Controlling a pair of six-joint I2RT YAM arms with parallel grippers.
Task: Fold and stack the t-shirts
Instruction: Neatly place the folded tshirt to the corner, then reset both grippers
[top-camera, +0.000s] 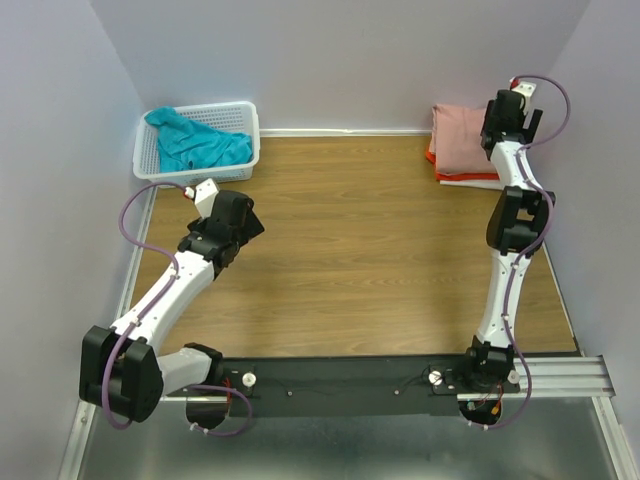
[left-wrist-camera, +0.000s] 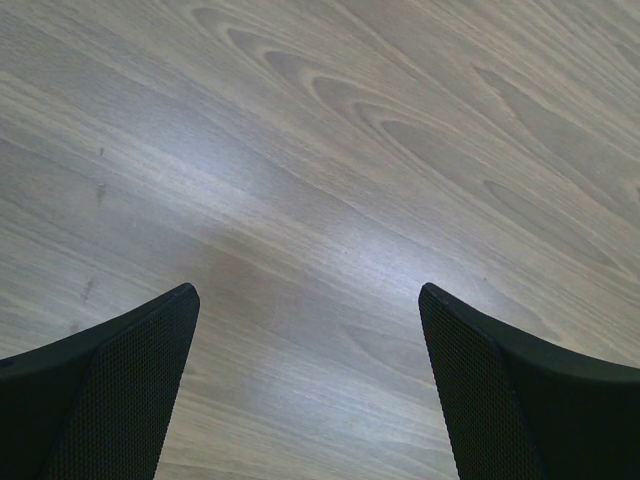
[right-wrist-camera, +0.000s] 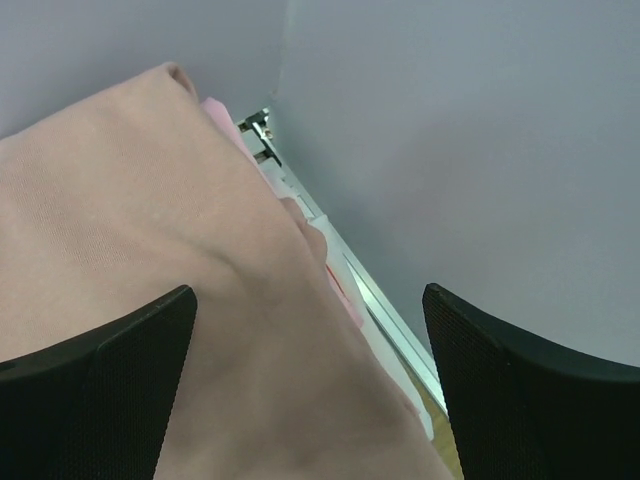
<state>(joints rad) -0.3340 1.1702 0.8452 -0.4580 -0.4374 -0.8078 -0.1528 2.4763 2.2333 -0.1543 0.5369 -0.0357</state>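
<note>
A folded dusty-pink t-shirt (top-camera: 458, 140) tops a stack at the table's far right corner, with orange (top-camera: 432, 158) and white (top-camera: 470, 182) edges showing beneath it. It fills the left of the right wrist view (right-wrist-camera: 150, 250). My right gripper (top-camera: 488, 145) is open and empty at the stack's right edge; in the right wrist view (right-wrist-camera: 310, 300) its jaws stand wide apart over the pink cloth. A crumpled teal t-shirt (top-camera: 195, 142) lies in the white basket (top-camera: 245, 112). My left gripper (top-camera: 245, 228) is open and empty over bare wood, as the left wrist view (left-wrist-camera: 308, 300) shows.
The white lattice basket stands at the far left corner. Grey walls close the table at the back and both sides; a metal rail (right-wrist-camera: 330, 240) runs along the wall by the stack. The wooden table (top-camera: 350, 250) spreads between the arms.
</note>
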